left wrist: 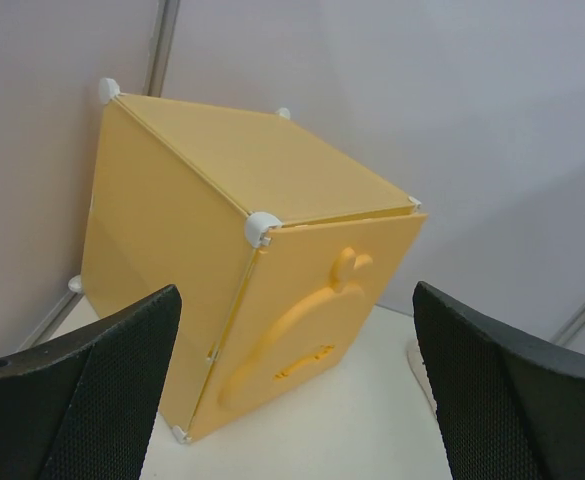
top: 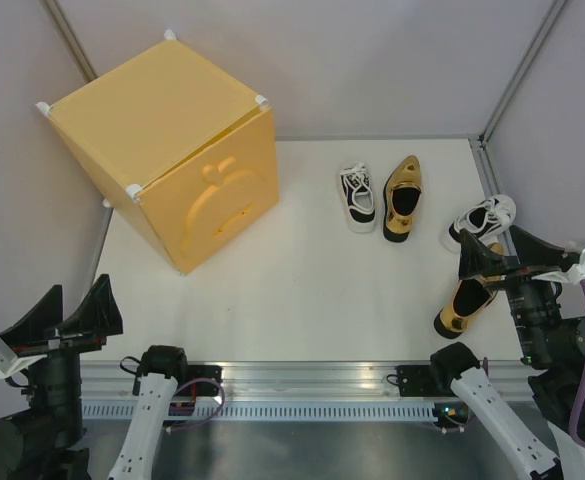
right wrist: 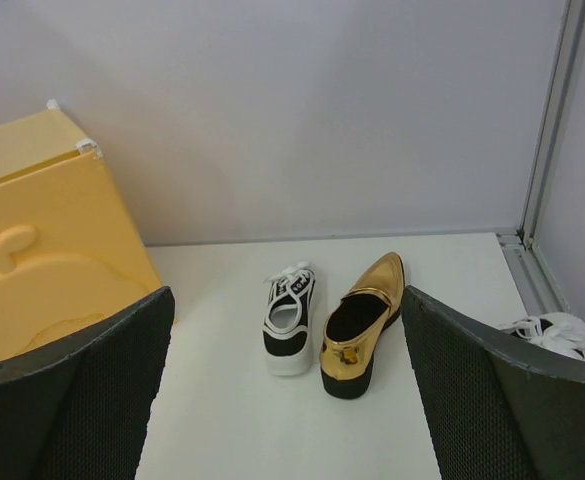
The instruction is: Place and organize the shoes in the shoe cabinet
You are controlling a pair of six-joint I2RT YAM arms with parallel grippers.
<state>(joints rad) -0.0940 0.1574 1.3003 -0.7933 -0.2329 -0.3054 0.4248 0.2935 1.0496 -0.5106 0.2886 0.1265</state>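
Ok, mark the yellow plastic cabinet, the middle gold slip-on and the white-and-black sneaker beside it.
Yellow plastic shoe cabinet (top: 217, 205): top view, embossed door face.
Shiny gold pointed slip-on (top: 402, 205), middle one: top view, black insole.
White-and-black lace-up sneaker (top: 355, 185) beside it: top view, laces.

I'm looking at a yellow cabinet (top: 172, 120) with white corner connectors (top: 133, 191), 2 white-and-black sneakers (top: 358, 197) and 2 gold slip-ons (top: 403, 198) with black insides.

No text, label, brand or number can be read in any view. The shoe cabinet (top: 162, 110), upper left of the top view, bears only an embossed rounded figure.
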